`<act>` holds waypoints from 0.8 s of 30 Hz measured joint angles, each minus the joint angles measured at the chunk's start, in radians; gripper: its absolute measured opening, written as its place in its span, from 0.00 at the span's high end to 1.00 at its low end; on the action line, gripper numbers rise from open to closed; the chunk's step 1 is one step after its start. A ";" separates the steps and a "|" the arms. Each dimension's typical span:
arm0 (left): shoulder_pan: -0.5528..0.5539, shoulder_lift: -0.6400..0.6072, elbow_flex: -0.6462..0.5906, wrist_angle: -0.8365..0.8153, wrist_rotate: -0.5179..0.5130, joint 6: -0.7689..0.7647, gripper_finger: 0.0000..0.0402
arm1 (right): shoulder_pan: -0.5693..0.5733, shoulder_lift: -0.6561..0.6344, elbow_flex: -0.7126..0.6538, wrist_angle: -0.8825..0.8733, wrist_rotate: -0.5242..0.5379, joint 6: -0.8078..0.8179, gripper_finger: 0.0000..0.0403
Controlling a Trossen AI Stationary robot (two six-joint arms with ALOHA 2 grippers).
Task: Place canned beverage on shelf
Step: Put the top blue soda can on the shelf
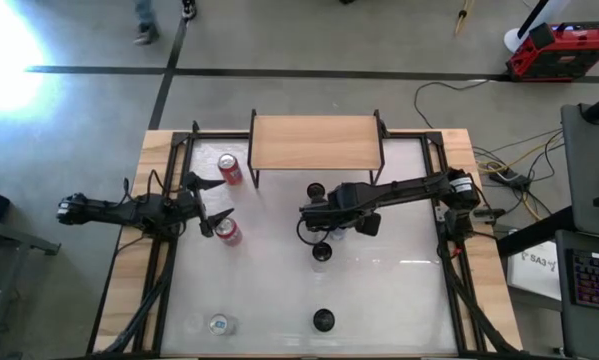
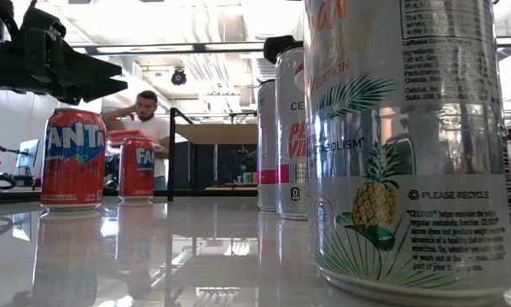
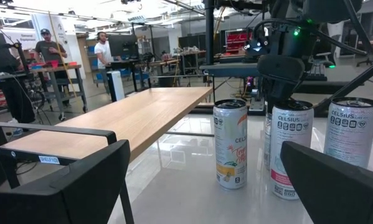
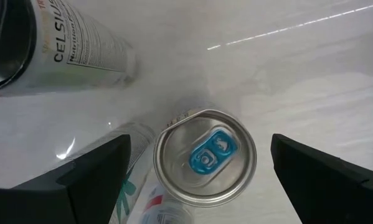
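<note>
In the high view we see the shelf (image 1: 316,142) at the upper middle of the frame, on the far part of the white counter (image 1: 399,290). Its tan wooden top carries nothing.

The right gripper (image 1: 311,212) hangs near the middle of the frame, just below the shelf's front edge and over a group of tall slim cans. In the right wrist view its two dark fingers (image 4: 80,171) stand wide apart, one on each side of a silver can top with a blue tab (image 4: 205,157) — they do not touch it, so this gripper is open and holds nothing. A Celsius can (image 4: 68,50) stands near it at the upper left of that frame.

The left gripper (image 1: 211,205) is at the left middle of the high view, also open and empty. It sits between two red Fanta cans — one (image 1: 230,168) above it beside the shelf's left legs, the other (image 1: 227,232) just below it.

At the lower edge of the high view stand two more cans, a pale one (image 1: 218,324) at the lower left and a dark-topped one (image 1: 323,320) at the lower middle.

In the low view a person (image 2: 144,119) shows behind the red cans.
</note>
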 joint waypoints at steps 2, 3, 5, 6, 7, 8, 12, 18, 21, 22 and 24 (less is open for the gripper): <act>0.000 0.000 0.000 0.000 0.000 0.000 0.00 | 0.000 0.000 0.000 0.002 -0.001 0.002 0.09; 0.000 0.000 0.000 0.000 0.000 0.000 0.00 | 0.000 -0.001 -0.001 0.004 -0.002 0.002 0.09; 0.000 0.000 0.000 0.000 0.000 0.000 0.00 | 0.000 -0.001 -0.001 0.006 -0.004 0.007 0.09; 0.000 0.000 0.000 0.000 0.000 0.000 0.00 | 0.000 -0.001 -0.001 0.007 -0.012 0.013 0.09; 0.000 0.000 0.000 0.000 0.000 0.000 0.00 | -0.001 -0.001 -0.001 0.008 -0.024 0.013 0.09; 0.000 0.000 0.000 0.000 0.000 0.000 0.00 | -0.001 -0.002 -0.001 0.009 -0.036 0.013 0.09; 0.000 0.000 0.000 0.000 0.000 0.000 0.00 | -0.002 -0.002 -0.001 0.014 -0.048 0.010 0.09; 0.000 0.000 0.000 0.000 0.000 0.000 0.00 | -0.014 -0.002 -0.001 0.028 -0.054 -0.001 0.09; 0.000 0.000 0.000 0.000 0.000 0.000 0.00 | -0.034 0.000 -0.001 0.057 -0.057 -0.023 0.09; 0.000 0.000 0.000 0.000 0.000 0.000 0.00 | -0.039 0.000 -0.001 0.061 -0.059 -0.030 0.09; 0.000 0.000 0.000 0.000 0.000 0.000 0.00 | -0.046 0.000 -0.001 0.061 -0.066 -0.031 0.09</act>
